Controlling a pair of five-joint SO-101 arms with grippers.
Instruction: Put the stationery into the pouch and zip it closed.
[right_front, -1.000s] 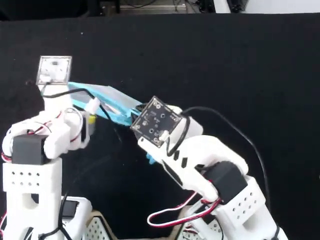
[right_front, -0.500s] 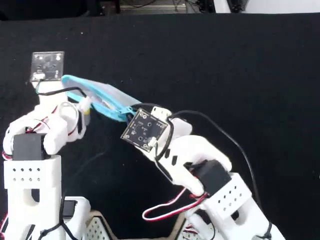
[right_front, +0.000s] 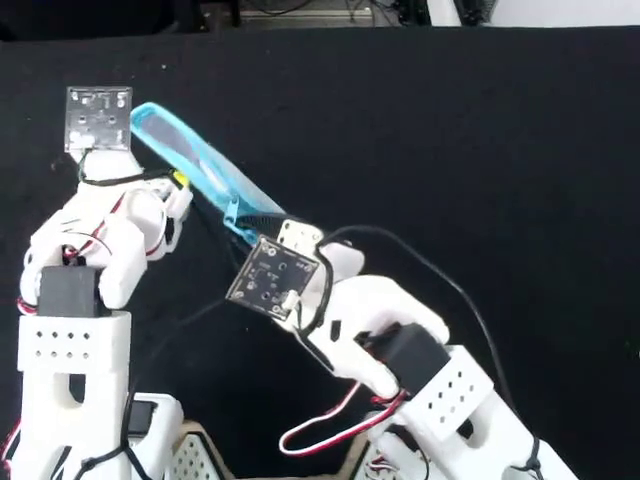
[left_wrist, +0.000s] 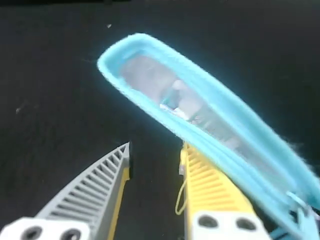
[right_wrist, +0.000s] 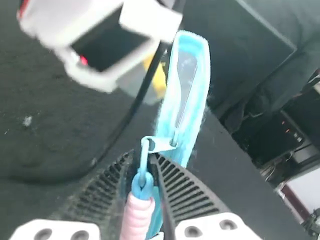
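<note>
The light-blue pouch (right_front: 190, 160) hangs tilted above the black table, running from the far left toward the middle. Pale stationery shows faintly through its clear side (left_wrist: 175, 97). My right gripper (right_wrist: 145, 162) is shut on the zipper pull (right_wrist: 142, 177), a blue tab with a pink cord, at the pouch's near end (right_wrist: 182, 95). My left gripper (left_wrist: 155, 147) is open beside the pouch. The pouch rests over its yellow finger (left_wrist: 210, 190), while the grey finger (left_wrist: 100, 185) stands apart with nothing between them.
The black table cloth (right_front: 480, 150) spreads to the right and far side. The left arm's white body (right_wrist: 100, 35) is close in front of the right wrist camera. Cables (right_front: 430, 270) loop over the right arm.
The pouch has swung from hanging more level between the grippers to pointing up toward the far left. The right arm has pulled left and nearer with the zipper pull. The left wrist has turned.
</note>
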